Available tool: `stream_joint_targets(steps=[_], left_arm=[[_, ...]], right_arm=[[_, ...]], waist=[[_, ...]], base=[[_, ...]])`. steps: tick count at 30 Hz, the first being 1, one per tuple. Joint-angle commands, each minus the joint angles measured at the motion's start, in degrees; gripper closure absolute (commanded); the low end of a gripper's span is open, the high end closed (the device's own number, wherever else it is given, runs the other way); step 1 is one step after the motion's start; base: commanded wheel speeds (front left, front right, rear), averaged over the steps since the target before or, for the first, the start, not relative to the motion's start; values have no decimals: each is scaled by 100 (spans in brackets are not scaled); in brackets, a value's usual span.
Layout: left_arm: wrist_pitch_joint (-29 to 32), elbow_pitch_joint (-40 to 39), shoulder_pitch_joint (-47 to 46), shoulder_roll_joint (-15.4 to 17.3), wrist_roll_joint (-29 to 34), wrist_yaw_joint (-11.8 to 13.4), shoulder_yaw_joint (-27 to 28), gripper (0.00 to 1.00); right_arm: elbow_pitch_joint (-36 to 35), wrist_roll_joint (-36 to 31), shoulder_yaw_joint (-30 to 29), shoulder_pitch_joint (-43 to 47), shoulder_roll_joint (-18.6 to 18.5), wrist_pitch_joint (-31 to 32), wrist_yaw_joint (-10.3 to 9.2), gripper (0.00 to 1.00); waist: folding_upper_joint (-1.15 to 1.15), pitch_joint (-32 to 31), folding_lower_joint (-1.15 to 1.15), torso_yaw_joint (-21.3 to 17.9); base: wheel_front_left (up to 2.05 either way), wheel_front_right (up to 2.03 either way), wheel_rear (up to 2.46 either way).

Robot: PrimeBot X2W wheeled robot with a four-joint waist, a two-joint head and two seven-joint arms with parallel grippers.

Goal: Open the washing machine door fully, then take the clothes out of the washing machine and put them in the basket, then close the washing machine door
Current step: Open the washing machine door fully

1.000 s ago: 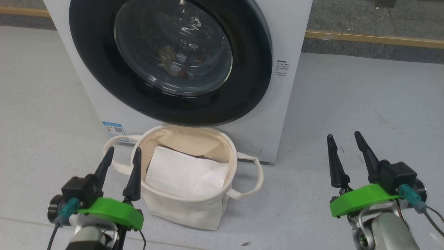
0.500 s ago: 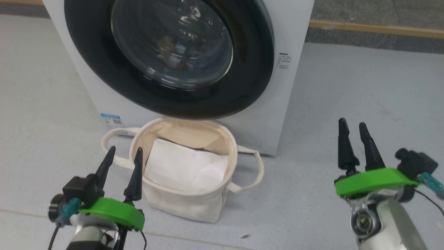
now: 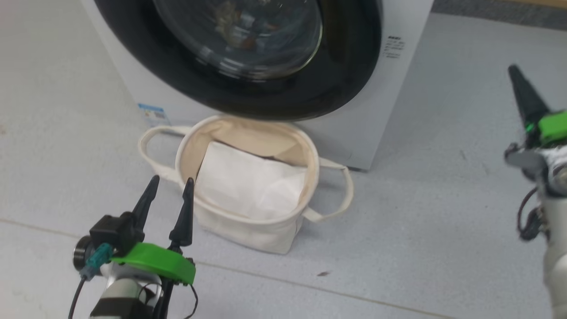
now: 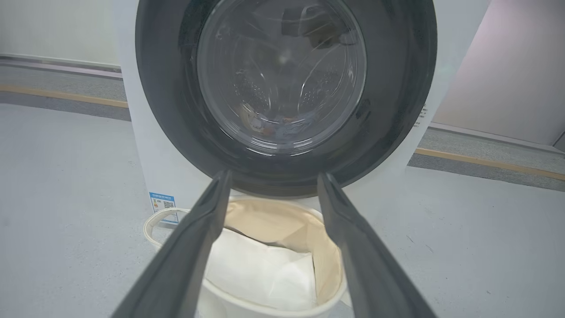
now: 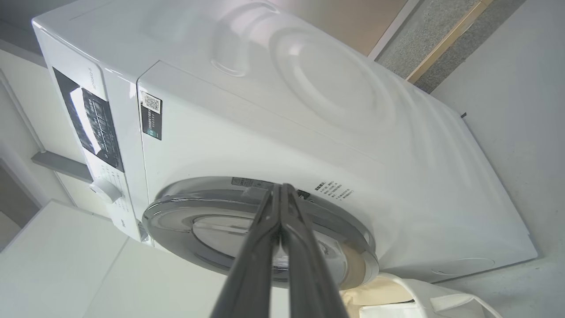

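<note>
Snapping jaws of the right gripper (image 5: 281,188) shut, empty, and swinging up beside the closed round black-rimmed glass washing machine door (image 3: 266,103), probably to pry it; keeping left gripper (image 3: 172,179) jaws wide near the cream canvas basket (image 3: 248,223); leaving blue patterned clothes (image 4: 282,128) inside.

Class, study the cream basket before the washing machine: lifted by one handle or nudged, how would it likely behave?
The basket would probably sag: its canvas wall looks soft and its loop handle droops. It seems light, with a white sheet inside, so a nudge may slide it across the floor. Lifted by one handle, it would likely tilt.
</note>
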Motion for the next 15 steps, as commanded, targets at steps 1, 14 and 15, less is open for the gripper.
stream_joint_targets(steps=[1, 14, 15], left_arm=[[-74, -142, -293, 82, -6, -16, 191, 0], [-122, -33, -601, -181, 96, -113, 178, 0], [-123, -43, -619, -209, 115, -121, 190, 0]], right_arm=[[-64, 145, 87, -434, -128, 277, 1, 100], [1251, 319, 441, -2192, -517, 1606, 1, 100], [1346, 305, 462, -2309, -515, 1645, 1, 100]], waist=[[0, 161, 0, 117], [0, 875, 0, 482], [0, 918, 0, 507]], base=[[0, 0, 0], [0, 0, 0], [0, 0, 0]])
